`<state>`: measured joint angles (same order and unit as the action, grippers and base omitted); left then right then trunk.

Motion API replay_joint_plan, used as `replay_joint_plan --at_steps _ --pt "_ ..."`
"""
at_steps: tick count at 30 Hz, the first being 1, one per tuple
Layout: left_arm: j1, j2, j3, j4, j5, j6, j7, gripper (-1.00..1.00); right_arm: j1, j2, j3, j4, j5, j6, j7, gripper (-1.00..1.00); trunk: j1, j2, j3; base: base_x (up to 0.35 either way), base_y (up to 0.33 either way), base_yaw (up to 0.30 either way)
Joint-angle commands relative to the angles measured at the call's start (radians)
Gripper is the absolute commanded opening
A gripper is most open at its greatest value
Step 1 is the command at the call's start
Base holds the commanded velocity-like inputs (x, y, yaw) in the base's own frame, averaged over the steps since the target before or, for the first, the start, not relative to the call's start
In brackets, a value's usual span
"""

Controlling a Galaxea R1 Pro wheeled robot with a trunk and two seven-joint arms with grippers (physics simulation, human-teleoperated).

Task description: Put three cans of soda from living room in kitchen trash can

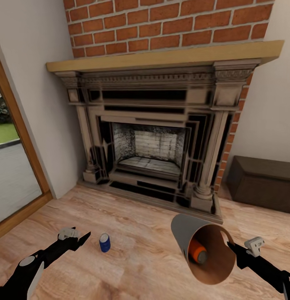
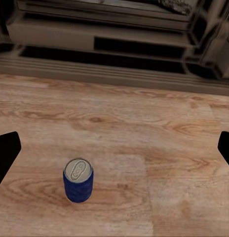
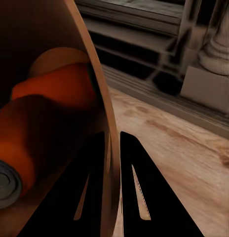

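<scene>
Step in hand: collection of the last can is judged to be underway, with the bin carried along in the living room.
Left gripper (image 1: pixel 78 238): the fingers are spread wide and nothing is held; it hovers well above the wood floor (image 1: pixel 136 266), still some way off from the dark blue soda can (image 1: pixel 104 242).
Blue can: it stands upright on the floor before the fireplace (image 1: pixel 153 141); a silvery top with a pull tab is seen (image 2: pixel 78 180).
Right gripper (image 3: pixel 112 148): the rim of the trash can (image 1: pixel 182 233) is pinched between the two fingers.
Trash can: it is held tilted, the mouth turned toward the robot; orange soda cans (image 3: pixel 50 108) are seen lying inside.
Next move: the open fingers must be brought around the blue can and closed on it.
</scene>
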<state>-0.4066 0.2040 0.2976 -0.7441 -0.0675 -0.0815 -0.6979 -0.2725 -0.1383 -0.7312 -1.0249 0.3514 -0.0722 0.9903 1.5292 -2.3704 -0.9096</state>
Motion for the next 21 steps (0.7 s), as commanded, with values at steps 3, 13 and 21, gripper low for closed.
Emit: replay_joint_plan --at_steps 3,13,21 --pt "0.0 0.0 0.0 0.0 0.0 0.0 0.0 1.0 -0.001 -0.001 -0.001 -0.001 -0.01 0.003 0.008 -1.0 0.0 0.0 -0.002 0.203 0.156 -0.174" --pt "0.0 0.0 0.0 0.0 -0.001 0.0 0.0 1.0 -0.001 -0.004 -0.002 -0.001 -0.011 0.005 0.008 -1.0 0.0 0.0 -0.006 0.239 0.22 -0.218" --pt "0.0 0.0 0.0 0.0 -0.002 0.0 0.001 1.0 -0.001 -0.004 -0.002 -0.001 -0.011 0.005 0.008 -1.0 0.0 0.0 -0.006 0.247 0.234 -0.234"
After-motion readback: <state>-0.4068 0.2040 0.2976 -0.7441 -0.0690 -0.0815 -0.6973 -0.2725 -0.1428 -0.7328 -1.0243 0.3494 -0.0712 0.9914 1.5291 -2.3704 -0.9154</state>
